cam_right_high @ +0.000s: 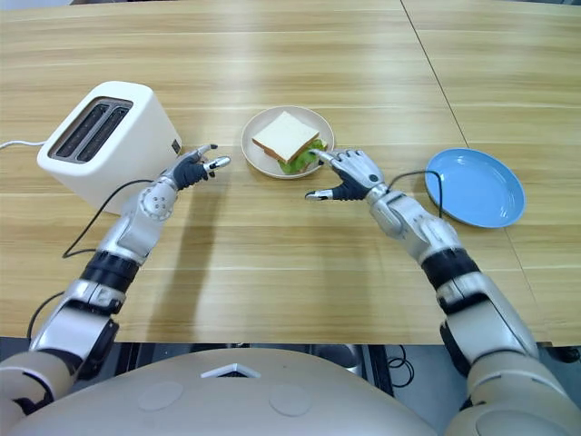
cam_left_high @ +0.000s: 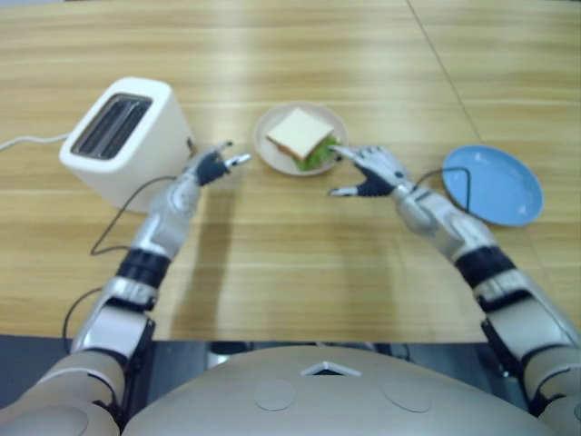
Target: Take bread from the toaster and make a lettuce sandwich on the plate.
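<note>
My right hand (cam_right_high: 352, 174) sits just beside the beige plate (cam_right_high: 252, 153), fingers spread, gripping nothing. One fingertip reaches the rim by the lettuce (cam_right_high: 298, 164); whether it touches or only nears it, I can't quite tell. I'd guess I'm drawing that hand away from the finished sandwich. The sandwich (cam_right_high: 287, 134) lies on that plate, bread on top, green peeking out below, so it looks assembled. My left hand (cam_right_high: 189, 169) hovers between toaster (cam_right_high: 104, 136) and plate, fingers loosely extended, empty. The toaster slots look dark. The blue plate (cam_right_high: 477, 186) lies well apart, to my right.
</note>
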Available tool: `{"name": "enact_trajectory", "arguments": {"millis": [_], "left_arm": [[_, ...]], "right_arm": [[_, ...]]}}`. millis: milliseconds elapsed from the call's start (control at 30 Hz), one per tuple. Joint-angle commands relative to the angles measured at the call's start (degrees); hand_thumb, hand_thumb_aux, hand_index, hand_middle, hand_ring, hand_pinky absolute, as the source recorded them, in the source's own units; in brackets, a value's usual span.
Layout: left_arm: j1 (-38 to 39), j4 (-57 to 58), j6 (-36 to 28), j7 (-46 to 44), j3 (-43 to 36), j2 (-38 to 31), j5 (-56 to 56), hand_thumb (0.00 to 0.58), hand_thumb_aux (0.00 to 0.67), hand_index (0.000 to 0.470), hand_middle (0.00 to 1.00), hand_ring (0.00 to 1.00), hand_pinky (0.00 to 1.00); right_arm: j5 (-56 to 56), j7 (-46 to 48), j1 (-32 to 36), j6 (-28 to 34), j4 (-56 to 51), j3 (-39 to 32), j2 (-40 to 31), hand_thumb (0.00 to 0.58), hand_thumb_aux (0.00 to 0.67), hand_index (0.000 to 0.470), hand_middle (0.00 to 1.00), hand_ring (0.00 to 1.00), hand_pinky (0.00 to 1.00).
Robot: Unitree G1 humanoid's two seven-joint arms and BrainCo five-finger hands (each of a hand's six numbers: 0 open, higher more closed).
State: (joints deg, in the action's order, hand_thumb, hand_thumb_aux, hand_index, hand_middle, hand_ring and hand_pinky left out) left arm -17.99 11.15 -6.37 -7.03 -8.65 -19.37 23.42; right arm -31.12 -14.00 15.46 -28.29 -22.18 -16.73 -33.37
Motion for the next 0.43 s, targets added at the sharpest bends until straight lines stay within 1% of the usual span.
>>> {"name": "enact_trajectory", "arguments": {"millis": [33, 67, 167, 300, 367, 433], "left_arm": [[2.5, -3.6, 8.3, 1.1, 6.1, 9.2, -14.9, 0.000, 0.000, 0.000, 0.00, 0.00, 0.00], [2.5, -2.2, 9.6, 1.9, 7.3, 11.5, -17.0, 0.000, 0.000, 0.000, 0.00, 0.00, 0.00], [1.1, 4.5, 14.9, 4.4, 9.1, 15.4, -18.9, 0.000, 0.000, 0.000, 0.00, 0.00, 0.00], [-2.2, 11.1, 16.2, 3.2, 11.2, 18.4, -24.1, 0.000, 0.000, 0.000, 0.00, 0.00, 0.00], [-3.3, 12.4, 17.8, 3.1, 11.4, 18.6, -24.5, 0.000, 0.000, 0.000, 0.00, 0.00, 0.00], [-4.1, 13.5, 19.2, 3.3, 11.5, 18.5, -24.4, 0.000, 0.000, 0.000, 0.00, 0.00, 0.00]], "right_arm": [[11.3, 2.4, -5.4, 1.5, 4.0, 6.3, 4.4, 0.000, 0.000, 0.000, 0.00, 0.00, 0.00], [14.3, 3.1, -6.3, 1.4, 3.7, 7.5, 6.5, 0.000, 0.000, 0.000, 0.00, 0.00, 0.00], [23.9, 6.2, -7.7, 0.6, 1.5, 11.0, 13.3, 0.000, 0.000, 0.000, 0.00, 0.00, 0.00], [31.4, 9.8, -7.5, -0.1, -1.4, 14.4, 19.0, 0.000, 0.000, 0.000, 0.00, 0.00, 0.00], [33.3, 11.8, -6.9, -0.5, -2.4, 15.3, 20.5, 0.000, 0.000, 0.000, 0.00, 0.00, 0.00], [32.3, 12.1, -6.0, -1.8, -3.8, 15.9, 21.1, 0.000, 0.000, 0.000, 0.00, 0.00, 0.00]]}}
